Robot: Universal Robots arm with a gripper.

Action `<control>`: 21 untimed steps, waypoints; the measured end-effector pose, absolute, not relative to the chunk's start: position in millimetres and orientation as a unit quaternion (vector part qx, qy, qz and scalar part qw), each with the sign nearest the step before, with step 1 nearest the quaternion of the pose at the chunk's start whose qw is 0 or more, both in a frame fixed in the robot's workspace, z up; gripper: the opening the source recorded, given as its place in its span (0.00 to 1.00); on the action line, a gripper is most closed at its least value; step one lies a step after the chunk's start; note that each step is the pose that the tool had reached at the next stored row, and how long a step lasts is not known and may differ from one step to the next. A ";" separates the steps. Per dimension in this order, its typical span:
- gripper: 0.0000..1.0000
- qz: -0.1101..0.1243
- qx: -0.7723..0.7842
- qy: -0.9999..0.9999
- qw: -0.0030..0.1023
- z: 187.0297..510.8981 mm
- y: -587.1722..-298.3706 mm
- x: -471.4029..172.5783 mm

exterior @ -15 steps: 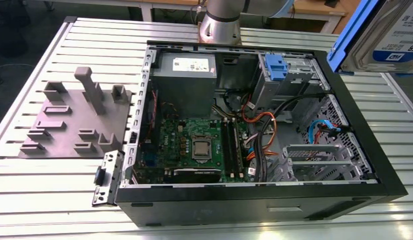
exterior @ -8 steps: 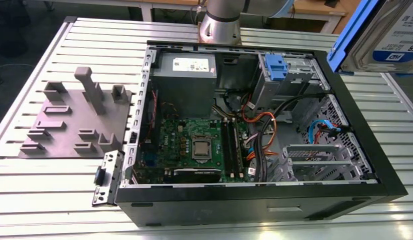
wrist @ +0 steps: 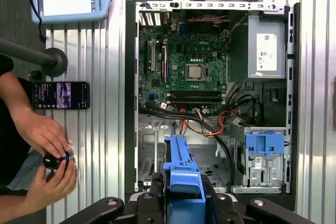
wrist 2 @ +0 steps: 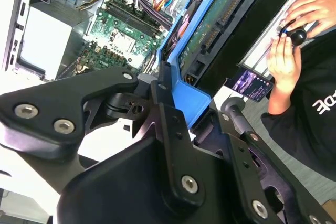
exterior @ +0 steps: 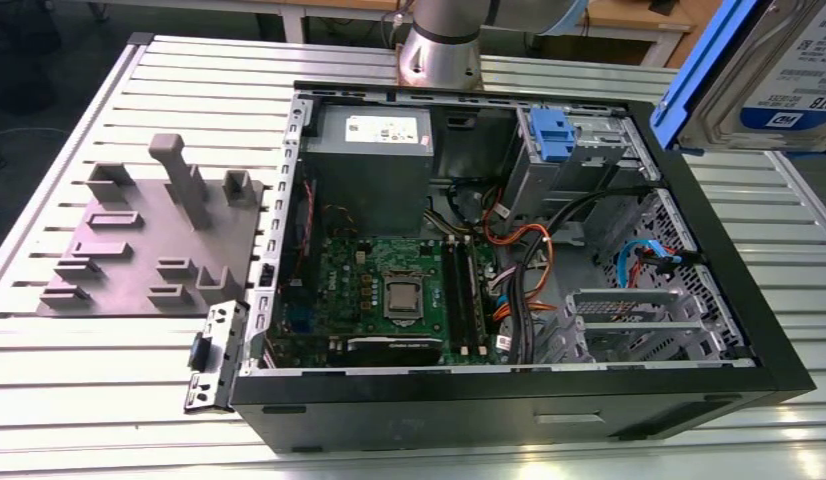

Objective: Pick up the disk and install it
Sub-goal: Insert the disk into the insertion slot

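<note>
Above the open computer case (exterior: 520,385), disk (exterior: 773,70): held in the air, apart from the case rim. It sits in the exterior view's upper right, with the label face and blue bracket edge showing.
Gripper (wrist 2: 194,108): black fingers (wrist 2: 168,114) closed onto the blue bracket from both sides, with the disk clamped between them and no visible gap at the contact.
Disk edge: in the first wrist view the disk (wrist: 184,177) appears edge-on, with the blue bracket running lengthwise toward the case interior. In the second wrist view the green board side (wrist 2: 220,19) is exposed.
Case: lying flat on the slatted table (exterior: 120,380) with the side panel off. A black rim runs along three sides of the opening.
Interior: the motherboard (wrist: 184,66) and grey power box (wrist: 265,51) fill one end. The drive cage with the blue tab (wrist: 264,145) stands in a corner at the other end.
Room: a bare perforated metal floor (wrist: 152,150) lies beside that cage. Orange and black cables (wrist: 210,127) cross between it and the motherboard.
Table surround: the grey fixture plate (exterior: 146,250) lies just beside the case on the exterior view's left. A narrow strip of slats shows on the right.
Person: two hands (wrist: 47,145) rest at the table edge on a small black knob, with a phone (wrist: 60,95) nearby, well apart from the case.
</note>
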State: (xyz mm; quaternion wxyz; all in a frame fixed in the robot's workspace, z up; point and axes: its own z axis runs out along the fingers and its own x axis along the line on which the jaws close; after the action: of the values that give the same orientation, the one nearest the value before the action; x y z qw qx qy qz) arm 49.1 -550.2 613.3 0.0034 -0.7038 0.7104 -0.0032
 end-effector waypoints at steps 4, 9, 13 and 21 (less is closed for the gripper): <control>0.36 -0.003 -0.704 0.710 0.004 610.8 -550.1 49.1; 0.36 -0.003 -0.704 0.710 0.004 609.9 -550.1 49.1; 0.36 -0.003 -0.704 0.710 0.004 606.2 -550.1 49.1; 0.36 -0.003 -0.704 0.710 0.004 605.8 -550.1 49.1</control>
State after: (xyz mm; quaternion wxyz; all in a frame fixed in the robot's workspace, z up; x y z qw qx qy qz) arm 49.1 -550.1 605.8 0.0039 -0.7037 0.7104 -0.0027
